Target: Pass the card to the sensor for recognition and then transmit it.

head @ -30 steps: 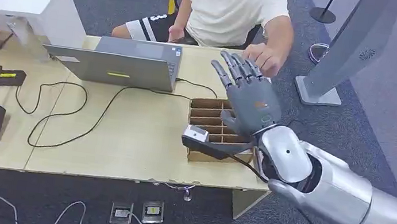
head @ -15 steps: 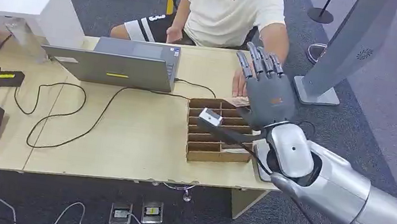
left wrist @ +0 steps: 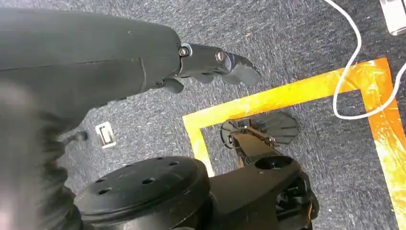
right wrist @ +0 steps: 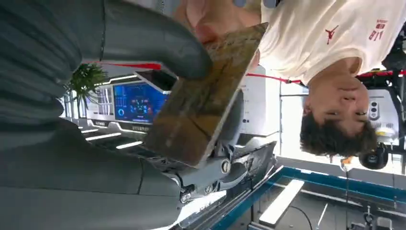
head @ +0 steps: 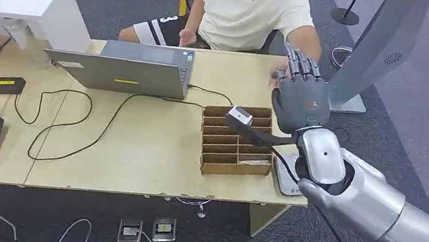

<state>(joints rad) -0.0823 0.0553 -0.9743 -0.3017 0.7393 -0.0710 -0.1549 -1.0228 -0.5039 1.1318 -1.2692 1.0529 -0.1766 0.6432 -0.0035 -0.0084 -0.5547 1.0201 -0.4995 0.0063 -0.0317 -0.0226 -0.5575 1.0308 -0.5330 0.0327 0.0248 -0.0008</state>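
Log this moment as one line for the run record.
stage: card handover | right hand: raised toward seated person, holding card | left hand: hanging over floor, holding nothing | divider box: on table

The right hand (right wrist: pixel 119 110) holds a brownish card (right wrist: pixel 201 100), the thick grey thumb (right wrist: pixel 153 45) pressed on one face and darker fingers (right wrist: pixel 215 172) behind the other. Just past the card sits a person in a white shirt (right wrist: pixel 325 38). A lit blue screen (right wrist: pixel 136 101) glows beyond.
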